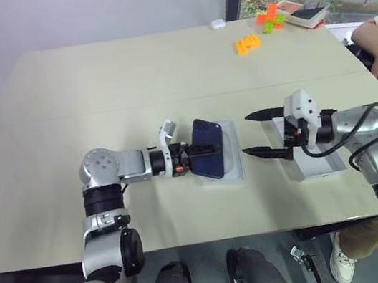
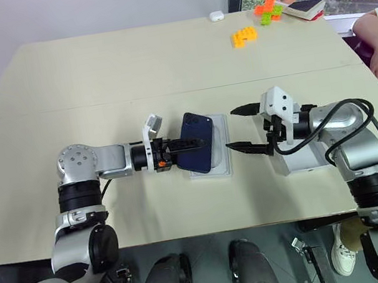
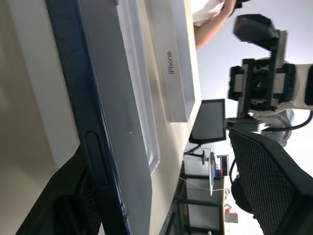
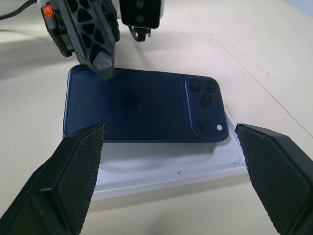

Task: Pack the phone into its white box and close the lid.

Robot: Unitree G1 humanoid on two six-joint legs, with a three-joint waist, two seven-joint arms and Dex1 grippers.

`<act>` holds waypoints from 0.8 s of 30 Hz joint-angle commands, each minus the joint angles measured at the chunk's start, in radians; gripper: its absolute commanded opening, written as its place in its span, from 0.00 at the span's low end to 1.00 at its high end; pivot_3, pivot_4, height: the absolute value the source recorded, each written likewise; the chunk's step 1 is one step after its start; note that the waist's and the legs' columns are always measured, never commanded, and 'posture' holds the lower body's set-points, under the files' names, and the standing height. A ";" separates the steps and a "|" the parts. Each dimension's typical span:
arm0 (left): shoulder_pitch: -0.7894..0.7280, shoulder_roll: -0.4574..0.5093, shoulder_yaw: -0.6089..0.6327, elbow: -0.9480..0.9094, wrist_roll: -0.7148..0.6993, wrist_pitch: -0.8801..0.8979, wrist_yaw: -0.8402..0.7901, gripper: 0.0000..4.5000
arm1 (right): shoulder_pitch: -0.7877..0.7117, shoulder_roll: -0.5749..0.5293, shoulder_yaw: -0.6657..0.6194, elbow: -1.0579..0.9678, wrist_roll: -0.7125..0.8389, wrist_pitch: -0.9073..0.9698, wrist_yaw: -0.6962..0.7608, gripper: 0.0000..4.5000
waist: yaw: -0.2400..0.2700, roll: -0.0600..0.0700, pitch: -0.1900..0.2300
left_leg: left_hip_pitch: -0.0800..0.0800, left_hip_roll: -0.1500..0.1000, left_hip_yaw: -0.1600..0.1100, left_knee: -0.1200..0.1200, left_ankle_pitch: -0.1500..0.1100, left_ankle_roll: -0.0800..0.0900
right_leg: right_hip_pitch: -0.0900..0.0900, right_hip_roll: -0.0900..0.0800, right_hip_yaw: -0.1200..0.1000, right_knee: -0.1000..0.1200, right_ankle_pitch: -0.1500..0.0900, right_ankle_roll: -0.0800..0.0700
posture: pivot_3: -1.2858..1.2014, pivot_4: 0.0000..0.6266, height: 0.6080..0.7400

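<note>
Beige counter (image 1: 99, 127): your phone (image 1: 208, 147) lies askew on a flat white tray (image 1: 235, 170), seemingly unboxed; left claw (image 1: 201, 151) parted around it, right claw (image 1: 260, 133) wide, lid (image 3: 175, 58) unplaced.

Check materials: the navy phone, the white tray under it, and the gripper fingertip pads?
Phone: back looks like glossy glass or polished plastic, going by its soft sheen; the camera cluster is raised.
White tray: probably matte moulded card or plastic, with a rounded recess and no glare.
Right gripper pads: black, cross-hatched texture, likely rubber or textured plastic.
</note>
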 commanded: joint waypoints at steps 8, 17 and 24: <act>-0.019 0.031 -0.046 -0.054 -0.003 0.010 -0.046 0.84 | -0.026 0.010 -0.006 0.014 -0.009 -0.045 -0.002 1.00 | -0.006 0.000 0.000 | 0.001 0.000 0.000 0.000 0.000 0.000 | 0.000 0.001 0.000 0.001 0.000 0.000 | 0.52 0.24 1.00; -0.002 0.137 -0.151 -0.121 0.012 0.001 -0.142 0.84 | -0.039 0.025 0.007 0.037 -0.022 -0.064 -0.007 1.00 | 0.000 0.000 0.000 | 0.001 0.001 0.000 0.000 0.001 -0.001 | 0.000 0.000 0.000 0.001 0.000 0.000 | 0.52 0.24 1.00; -0.020 0.146 -0.181 -0.078 0.086 -0.096 -0.167 0.84 | -0.046 0.034 0.011 0.052 -0.031 -0.081 -0.012 1.00 | -0.001 0.000 0.000 | 0.001 0.000 0.000 0.000 0.001 -0.001 | 0.000 0.000 0.000 0.001 0.000 0.000 | 0.52 0.24 1.00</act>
